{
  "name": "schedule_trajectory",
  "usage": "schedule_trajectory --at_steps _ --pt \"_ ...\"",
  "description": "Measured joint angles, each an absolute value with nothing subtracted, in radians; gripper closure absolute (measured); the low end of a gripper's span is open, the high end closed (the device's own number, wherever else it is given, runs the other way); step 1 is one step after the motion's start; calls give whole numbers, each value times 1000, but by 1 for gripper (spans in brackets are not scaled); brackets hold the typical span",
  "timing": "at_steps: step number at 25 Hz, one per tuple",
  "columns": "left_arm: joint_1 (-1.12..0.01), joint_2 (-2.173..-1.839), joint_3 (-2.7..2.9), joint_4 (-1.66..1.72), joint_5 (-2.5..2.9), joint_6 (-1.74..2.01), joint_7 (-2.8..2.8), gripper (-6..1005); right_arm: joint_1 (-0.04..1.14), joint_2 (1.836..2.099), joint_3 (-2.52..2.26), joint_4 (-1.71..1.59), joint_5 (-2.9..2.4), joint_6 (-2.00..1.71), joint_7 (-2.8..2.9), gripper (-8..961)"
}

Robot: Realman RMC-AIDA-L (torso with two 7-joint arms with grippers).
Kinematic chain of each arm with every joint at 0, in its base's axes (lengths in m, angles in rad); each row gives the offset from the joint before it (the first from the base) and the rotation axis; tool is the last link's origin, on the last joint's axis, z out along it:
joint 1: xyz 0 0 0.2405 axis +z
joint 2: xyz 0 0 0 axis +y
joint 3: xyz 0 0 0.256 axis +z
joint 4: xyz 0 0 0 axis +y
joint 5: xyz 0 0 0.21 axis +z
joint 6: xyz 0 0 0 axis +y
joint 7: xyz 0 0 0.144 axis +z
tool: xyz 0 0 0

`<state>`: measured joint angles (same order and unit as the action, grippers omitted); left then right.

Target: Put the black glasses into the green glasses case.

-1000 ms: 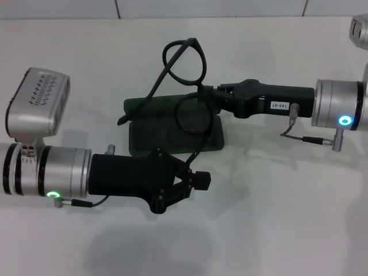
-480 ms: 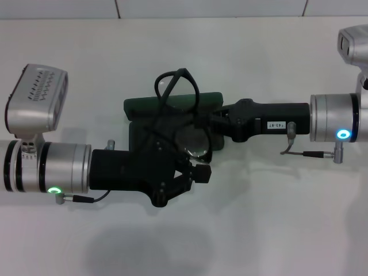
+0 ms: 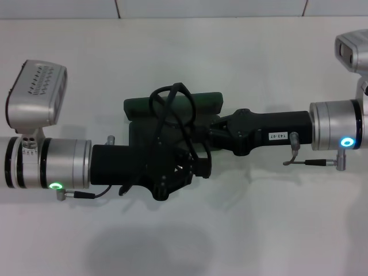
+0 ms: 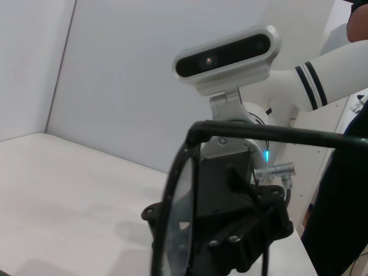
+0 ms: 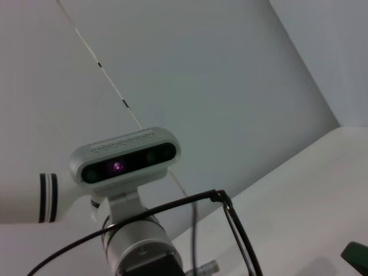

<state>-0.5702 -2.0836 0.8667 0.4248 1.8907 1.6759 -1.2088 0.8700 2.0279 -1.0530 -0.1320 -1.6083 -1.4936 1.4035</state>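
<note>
The green glasses case (image 3: 172,106) lay open near the middle of the white table (image 3: 259,57), its lid folded back toward the far edge and its tray toward the near edge, mostly hidden under the two arms. The black glasses (image 3: 172,115) hung over the open tray, one rim rising above the lid's edge and the temple arms trailing down among the dark gripper parts; whether they touched the lining could not be told. The left gripper (image 3: 192,167) reached in from the table's left edge and lay over the near part of the case, its linkage spread and its fingers closed, though whether they had hold of the frame could not be made out. The right gripper (image 3: 208,133) came in from the right edge, its tip at the case's right end and close against the glasses; its fingers looked drawn in around the frame, but the dark-on-dark crowding left that grasp uncertain. The two grippers nearly met over the case, with almost no gap between them. In the left wrist view a lens rim of the glasses (image 4: 178,213) stood edge-on just before the right gripper's body (image 4: 230,230). In the right wrist view a thin temple (image 5: 230,230) crossed in front of the left arm's wrist, below its camera, with the rim to the right. Beyond the case the tabletop ran bare toward the far edge, and wide open surface lay along the near edge as well.
</note>
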Motion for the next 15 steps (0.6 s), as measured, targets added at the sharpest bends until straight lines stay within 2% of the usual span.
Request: schedule_trajectory --at_steps 15 --pt "-568 -2082 867 425 1889 1679 -1221 998 821 2028 -1040 -174 -1601 -1508 1398 898"
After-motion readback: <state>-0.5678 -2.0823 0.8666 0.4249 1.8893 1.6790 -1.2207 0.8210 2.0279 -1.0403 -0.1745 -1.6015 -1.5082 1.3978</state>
